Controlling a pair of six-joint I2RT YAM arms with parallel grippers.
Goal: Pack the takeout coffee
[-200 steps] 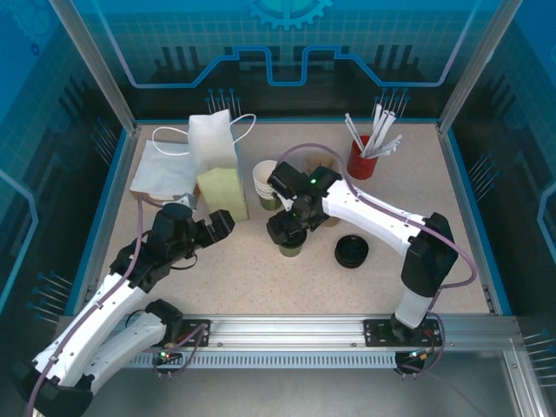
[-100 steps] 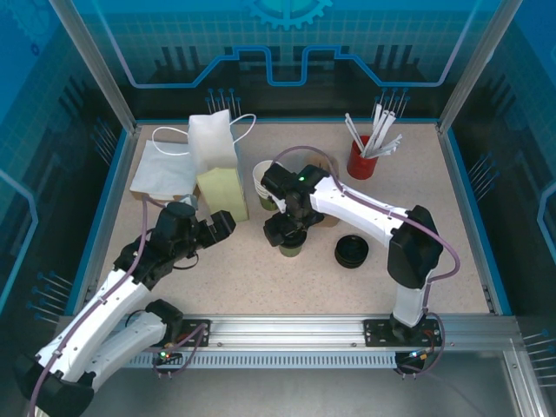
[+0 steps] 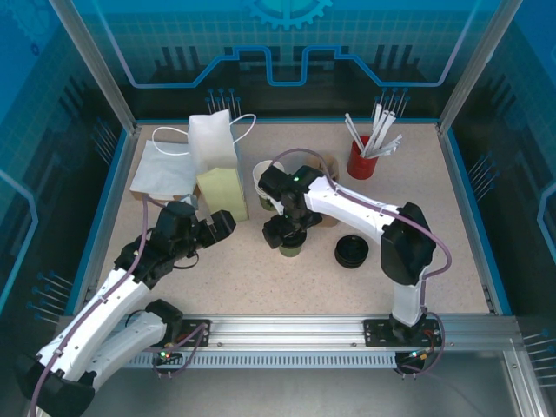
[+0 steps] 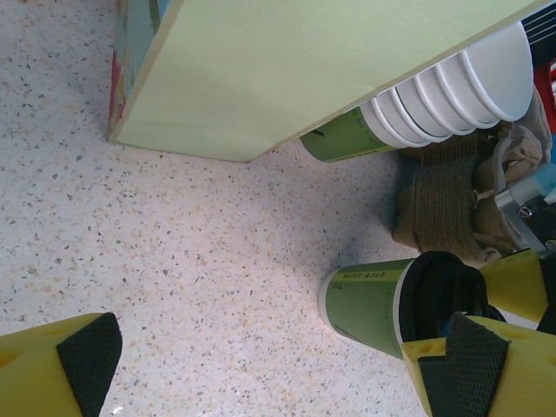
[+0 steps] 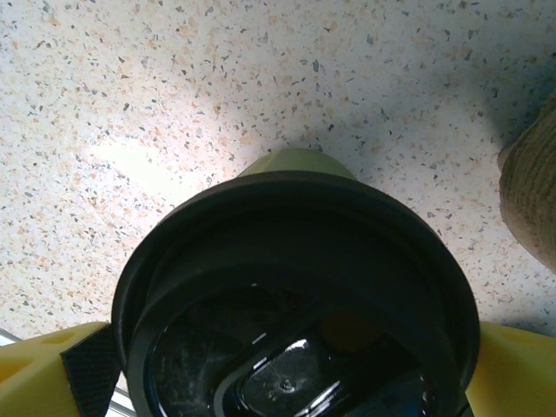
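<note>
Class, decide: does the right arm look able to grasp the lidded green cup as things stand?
Probably yes: the right gripper hangs over the lidded green cup, jaws open either side of its black lid, with nothing blocking them.

The desk (image 4: 174, 243) is a smooth, matt surface with a speckled stone look. The cup (image 4: 365, 300) is green paper with a faint sheen; its lid (image 5: 295, 287) is black plastic, glossy, catching light in its recess. The bag (image 4: 304, 61) is pale green paper, flat and matt. The stacked cups (image 4: 460, 87) show smooth white paper rims. The carrier (image 4: 447, 208) is brown pulp, rough and fibrous. The left pincer (image 4: 274, 360) has matt yellow plastic fingers (image 4: 35, 378) with black pads (image 4: 87, 352) of a fine woven grain. The arm shells (image 3: 356, 207) are glossy white plastic; the rail (image 3: 287, 328) is ribbed bare metal.
</note>
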